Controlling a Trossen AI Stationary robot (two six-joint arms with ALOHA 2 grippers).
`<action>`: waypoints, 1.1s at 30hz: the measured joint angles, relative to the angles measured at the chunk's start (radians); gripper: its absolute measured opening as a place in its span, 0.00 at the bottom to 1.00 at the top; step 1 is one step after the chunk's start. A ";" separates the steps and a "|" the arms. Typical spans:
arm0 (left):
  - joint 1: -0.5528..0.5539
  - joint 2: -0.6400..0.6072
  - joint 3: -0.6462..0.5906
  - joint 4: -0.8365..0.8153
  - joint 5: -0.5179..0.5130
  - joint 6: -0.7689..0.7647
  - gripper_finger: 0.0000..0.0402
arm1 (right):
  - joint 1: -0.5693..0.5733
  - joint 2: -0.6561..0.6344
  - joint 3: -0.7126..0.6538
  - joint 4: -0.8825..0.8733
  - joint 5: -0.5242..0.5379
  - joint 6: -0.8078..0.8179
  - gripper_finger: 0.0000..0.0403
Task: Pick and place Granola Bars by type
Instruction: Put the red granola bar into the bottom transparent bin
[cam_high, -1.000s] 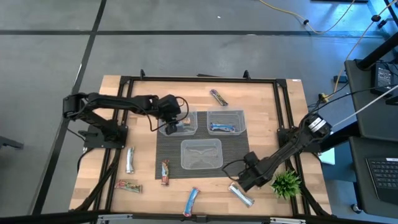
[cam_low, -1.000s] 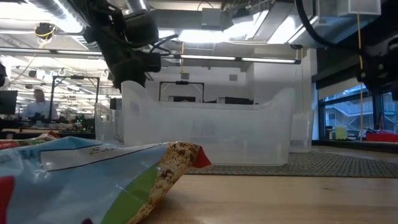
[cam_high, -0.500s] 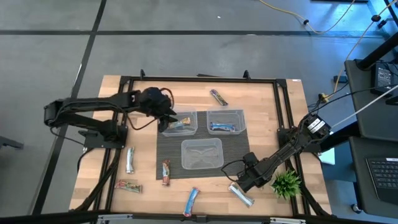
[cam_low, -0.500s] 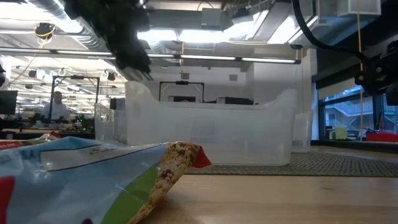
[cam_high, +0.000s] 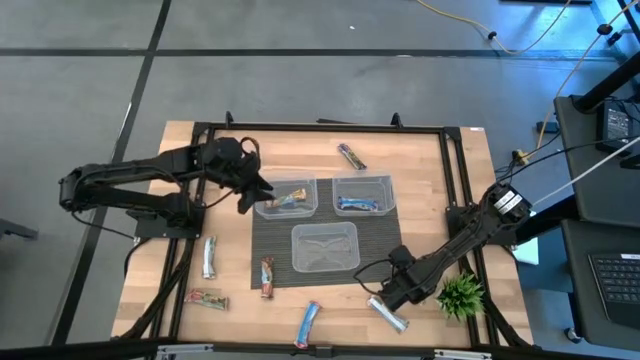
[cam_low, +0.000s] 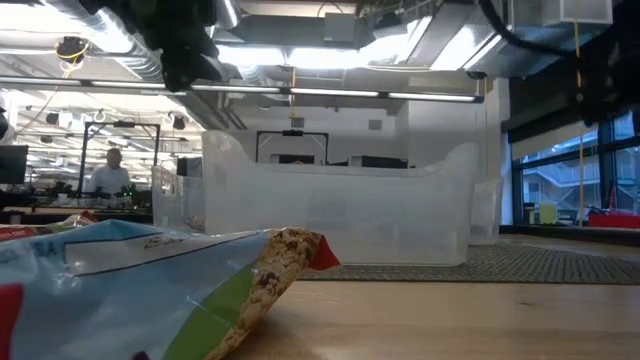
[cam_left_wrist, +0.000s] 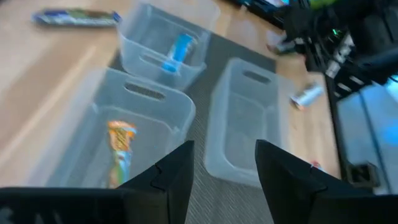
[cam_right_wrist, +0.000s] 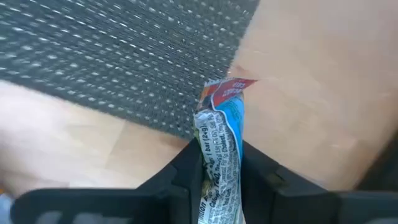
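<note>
Gripping one blue-and-red granola bar near the tabletop edge at five o'clock, our right end effector is clamped; our left end effector, fingers apart and empty, sits beside three clear tubs. We count two bars binned, one per rear tub, and six loose bars around them.

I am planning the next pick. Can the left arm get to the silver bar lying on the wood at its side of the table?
Probably yes. The left end effector is open and empty beside the tub, and the silver bar lies uncovered, apart from other bars.
</note>
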 joint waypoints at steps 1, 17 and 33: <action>-0.008 -0.002 0.000 -0.016 0.013 -0.007 0.40 | 0.000 0.000 0.027 -0.048 0.018 -0.012 0.21; -0.234 0.001 0.000 -0.320 0.003 -0.362 0.37 | -0.120 -0.002 0.453 -0.128 0.745 -0.680 0.21; -0.493 0.001 -0.013 -0.471 -0.243 -0.854 0.37 | -0.345 0.054 0.363 0.589 0.450 -1.363 0.21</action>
